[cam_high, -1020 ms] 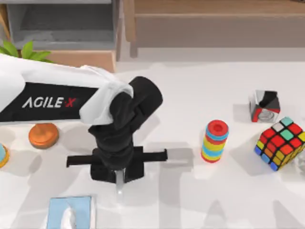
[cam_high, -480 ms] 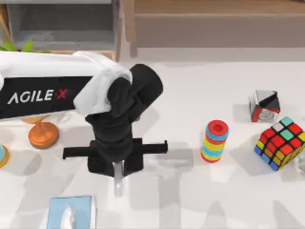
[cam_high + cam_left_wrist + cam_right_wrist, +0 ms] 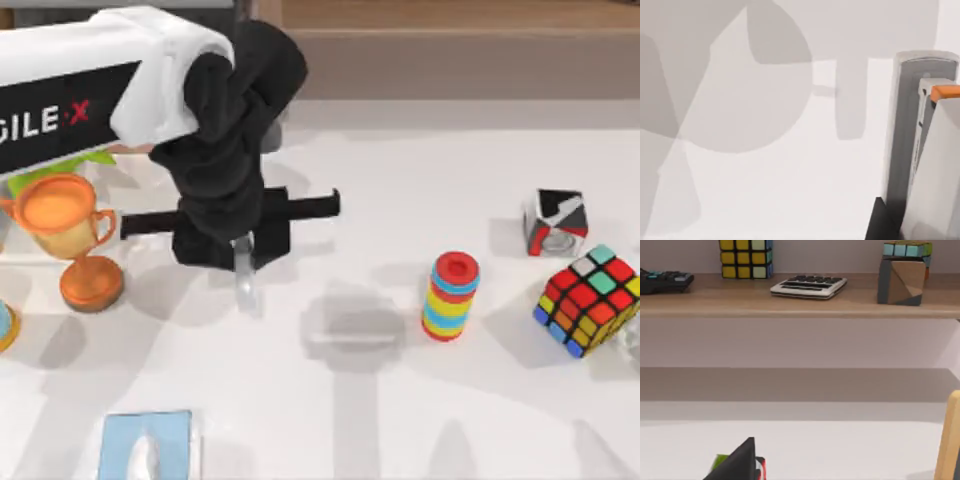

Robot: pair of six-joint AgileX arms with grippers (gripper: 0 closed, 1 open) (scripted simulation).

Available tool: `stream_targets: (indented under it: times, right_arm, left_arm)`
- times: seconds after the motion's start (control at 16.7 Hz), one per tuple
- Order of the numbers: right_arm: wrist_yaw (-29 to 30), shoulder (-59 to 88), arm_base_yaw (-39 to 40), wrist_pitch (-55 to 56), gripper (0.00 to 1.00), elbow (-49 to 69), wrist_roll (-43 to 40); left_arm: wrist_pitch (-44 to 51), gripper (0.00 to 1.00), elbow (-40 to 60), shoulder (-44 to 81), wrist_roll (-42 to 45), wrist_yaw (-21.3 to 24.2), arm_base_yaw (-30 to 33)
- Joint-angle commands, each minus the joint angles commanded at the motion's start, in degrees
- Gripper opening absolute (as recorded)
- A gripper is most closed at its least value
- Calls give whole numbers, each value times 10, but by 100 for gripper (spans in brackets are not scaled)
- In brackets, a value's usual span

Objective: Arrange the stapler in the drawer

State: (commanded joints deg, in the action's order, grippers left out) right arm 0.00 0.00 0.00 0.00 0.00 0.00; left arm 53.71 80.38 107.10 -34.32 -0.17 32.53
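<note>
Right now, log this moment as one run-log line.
left gripper: shut on stapler, raised over the table's left half, short of drawer | right arm: parked | stapler not yet in drawer

Top view: our left arm [image 3: 110, 80] runs off the left edge, its lettering clipped to "GILE·X". Its black wrist covers the upper part of the stapler [image 3: 245, 275]; we see just the pale lower end below the left pincer [image 3: 243, 262], and cannot tell how the fingers stand. The arm hides most of the drawer [image 3: 262, 40] at the table's back left. The blue tissue box [image 3: 148, 446] is cut by the bottom edge. Left wrist view: the stapler [image 3: 910, 130] runs off the frame's edge. Right wrist view: a black calculator [image 3: 662, 281] is clipped at the edge.
</note>
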Motion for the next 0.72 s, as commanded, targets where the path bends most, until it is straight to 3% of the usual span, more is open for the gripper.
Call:
stream_targets:
  times: [0.36,0.72]
  right_arm:
    - [0,0,0,0,100,0,0]
    - [0,0,0,0,100,0,0]
  left_arm:
    - [88,0,227,36,148,-15,-177]
    - [194,0,458,164,319,-29,-384]
